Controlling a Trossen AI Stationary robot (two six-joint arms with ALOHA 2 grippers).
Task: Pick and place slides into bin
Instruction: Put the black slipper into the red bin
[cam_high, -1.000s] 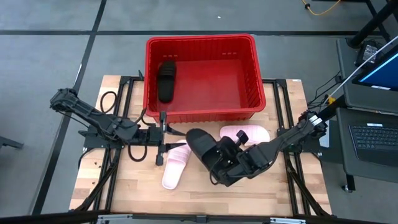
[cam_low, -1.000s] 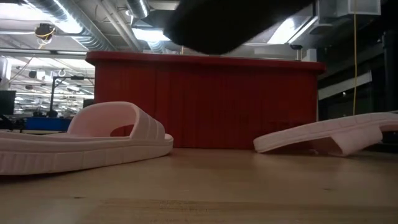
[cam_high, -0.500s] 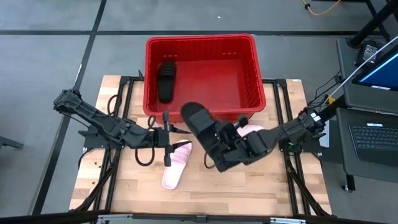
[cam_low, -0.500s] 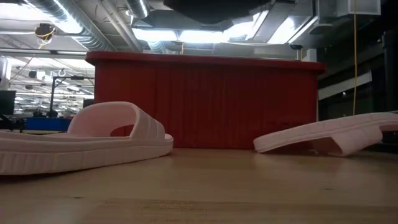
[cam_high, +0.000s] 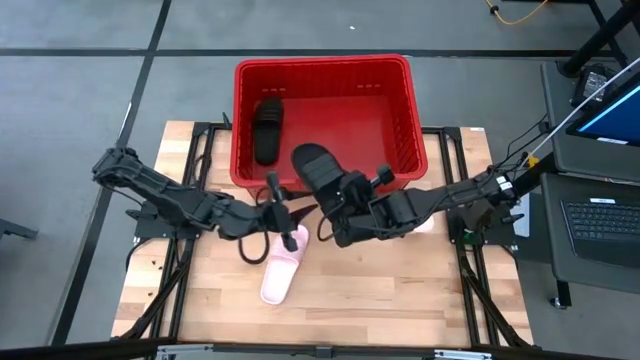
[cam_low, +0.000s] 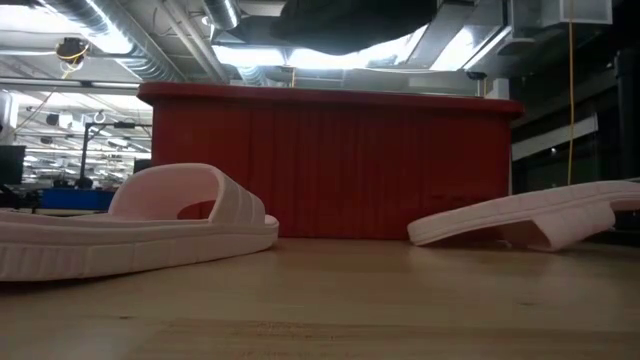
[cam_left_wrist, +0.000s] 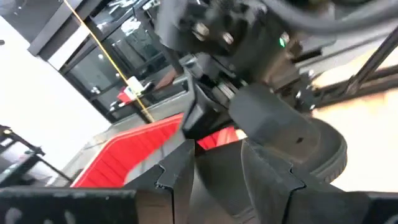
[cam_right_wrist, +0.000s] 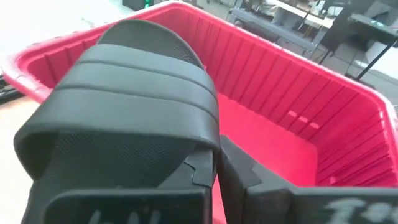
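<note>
The red bin stands at the table's far middle, with one black slide lying on its floor at the left. My right gripper is shut on the second black slide, held above the bin's near rim. My left gripper is open and empty, high above the toe end of a pink slide that lies sole down on the table. The other pink slide lies tilted on the table, propped on its strap, mostly hidden under my right arm in the high view. My right gripper holds the black slide at one side, beside the wide strap's edge, pinched between the two fingers. The fingers come from the table's right, slanting toward the bin. The slide is lifted clear, tilted, with its free end over the bin's near wall.
The bin's near wall stands between the table's slides and the bin's floor. My two arms are close together near the table's middle. Bare wooden table shows toward the near edge.
My right gripper has risen and gone toward the far edge and a little left with the black slide, from above the table to above the bin's near rim. My left gripper has gone toward the table's right, over the pink slide's toe end.
</note>
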